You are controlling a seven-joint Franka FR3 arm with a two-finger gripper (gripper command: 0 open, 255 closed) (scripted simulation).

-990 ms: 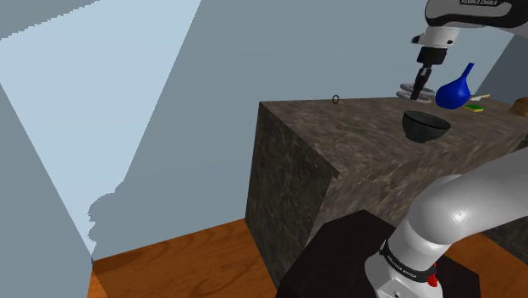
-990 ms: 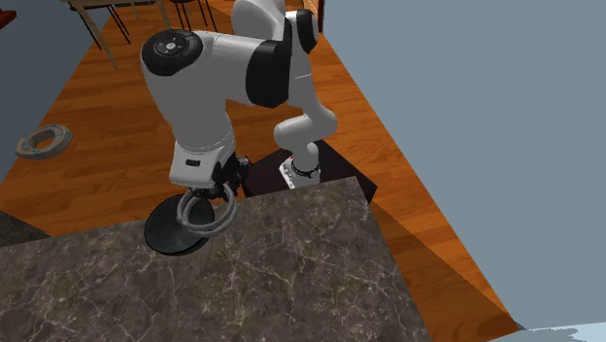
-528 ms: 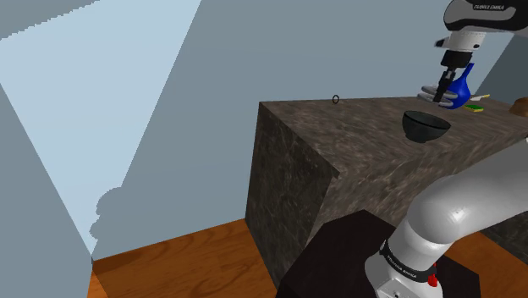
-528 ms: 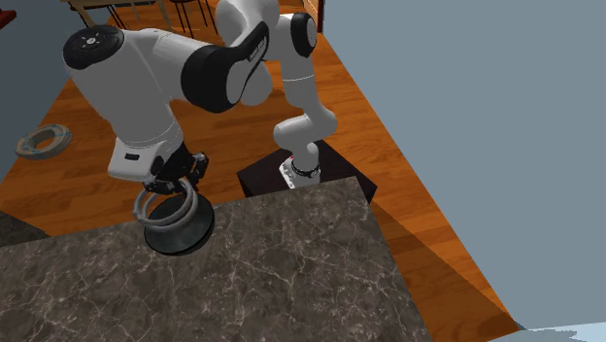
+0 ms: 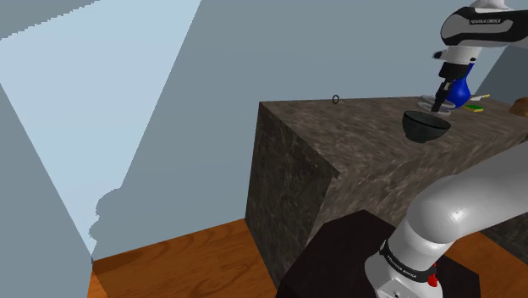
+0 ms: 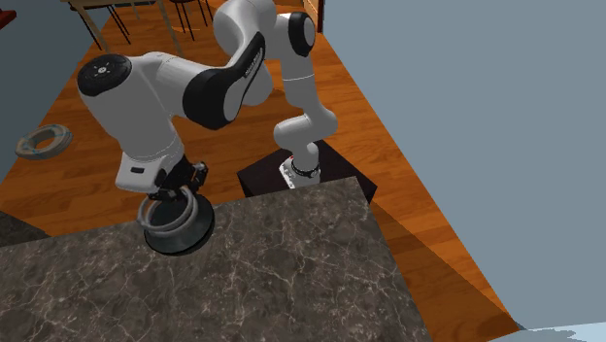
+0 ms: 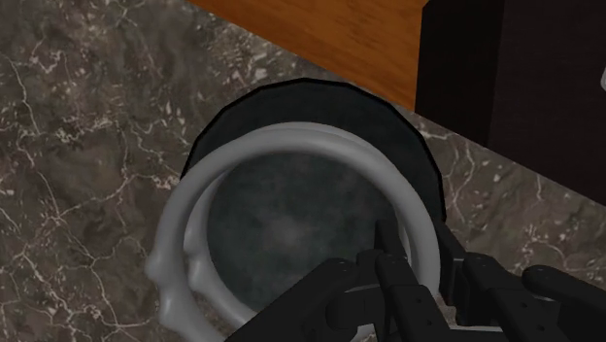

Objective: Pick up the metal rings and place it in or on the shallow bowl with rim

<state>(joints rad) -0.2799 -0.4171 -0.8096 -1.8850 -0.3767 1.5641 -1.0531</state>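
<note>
My black gripper (image 6: 171, 193) is shut on the grey metal rings (image 6: 162, 211), a stack of linked hoops, and holds them just over the dark shallow bowl (image 6: 185, 233) near the counter's edge. In the wrist view the rings (image 7: 190, 216) hang almost centred over the bowl (image 7: 320, 102), whose black rim shows around them, with the gripper (image 7: 423, 272) clasping the hoops' near side. From the shoulder view the gripper (image 5: 437, 103) is right above the bowl (image 5: 425, 127), and the rings (image 5: 428, 102) stick out beside it.
The bowl rests on a dark marble counter (image 5: 355, 127). A blue vase (image 5: 459, 91) and a green and yellow item (image 5: 476, 107) stand behind the bowl. A small dark ring (image 5: 336, 99) stands at the counter's far edge. Wooden floor (image 6: 87, 146) lies below.
The gripper carried the rings sideways above the bowl, then lowered them over its opening. The grip stayed shut on the rings.
</note>
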